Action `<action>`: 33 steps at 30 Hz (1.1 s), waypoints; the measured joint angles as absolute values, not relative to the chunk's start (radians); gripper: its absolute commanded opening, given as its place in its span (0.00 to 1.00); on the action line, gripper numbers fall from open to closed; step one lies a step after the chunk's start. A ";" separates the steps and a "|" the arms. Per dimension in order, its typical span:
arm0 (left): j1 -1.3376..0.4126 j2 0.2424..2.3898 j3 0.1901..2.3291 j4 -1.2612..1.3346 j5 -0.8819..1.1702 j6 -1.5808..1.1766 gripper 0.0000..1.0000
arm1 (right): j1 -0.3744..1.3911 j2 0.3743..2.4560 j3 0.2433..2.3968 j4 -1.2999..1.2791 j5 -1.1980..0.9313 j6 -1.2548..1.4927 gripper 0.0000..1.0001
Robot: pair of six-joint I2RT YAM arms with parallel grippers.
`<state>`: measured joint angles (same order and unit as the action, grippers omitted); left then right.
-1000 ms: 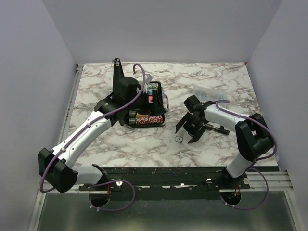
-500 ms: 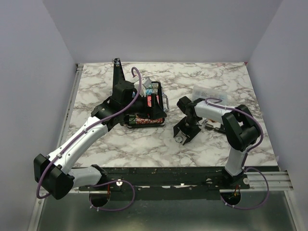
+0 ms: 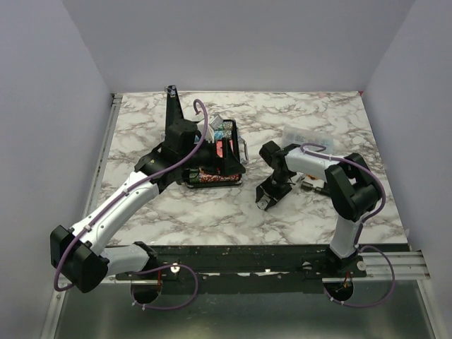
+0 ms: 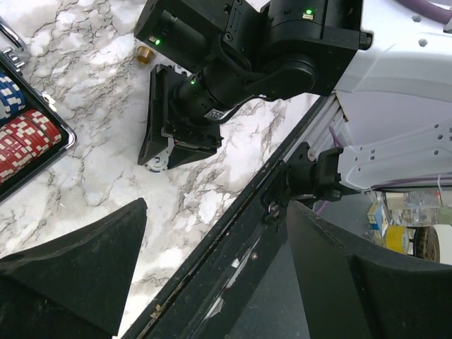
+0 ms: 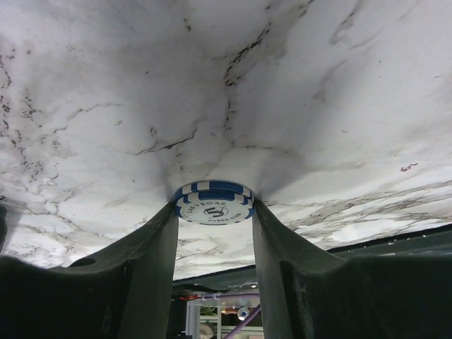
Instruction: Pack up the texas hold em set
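The right gripper (image 3: 266,202) points down at the marble table (image 3: 212,215), fingertips on the surface. A single blue-and-white poker chip (image 5: 214,203) lies flat between them. In the right wrist view both fingers (image 5: 152,265) touch the chip's rim on opposite sides, so the gripper is closed onto it. The chip rests on the marble, not lifted. Beyond the fingertips there is only bare veined marble.

The left gripper (image 4: 215,212) hangs above the table with its fingers spread wide and nothing between them. Between the two pads its camera looks down on the near edge of the table and the dark rail (image 4: 233,233) below it. Ahead of its fingertips is the right gripper, black, with the chip just showing under its tips. Ahead of the left finger, the corner of the open black case (image 4: 69,135) comes into view. It holds a row of red-and-white chips (image 4: 32,138) and a row of blue-and-white chips (image 4: 8,92) side by side. Part of its metal handle (image 4: 8,34) shows at the upper edge.

From the top camera the case lies under the left wrist, well apart from the single chip. A clear plastic box (image 3: 307,134) sits on the marble behind the right arm. A small brass-coloured piece (image 4: 145,54) lies on the table just past the right gripper.
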<state>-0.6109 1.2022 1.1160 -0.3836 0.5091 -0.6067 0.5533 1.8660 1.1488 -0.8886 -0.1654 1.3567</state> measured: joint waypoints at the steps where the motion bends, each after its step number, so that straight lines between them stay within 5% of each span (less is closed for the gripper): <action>1: -0.611 1.202 1.114 -0.383 0.509 -0.607 0.80 | 0.553 1.865 1.148 -0.889 -0.166 1.357 0.35; 9: -0.617 1.203 1.067 -0.360 0.505 -0.614 0.80 | 0.555 1.856 1.145 -0.888 -0.164 1.359 0.01; 21: -0.624 1.247 0.861 -0.229 0.486 -0.679 0.80 | 0.555 1.845 1.193 -0.953 -0.153 1.344 0.01; 33: -0.645 1.407 0.669 0.162 0.506 -0.883 0.73 | 0.555 1.763 1.195 -0.957 -0.190 1.350 0.01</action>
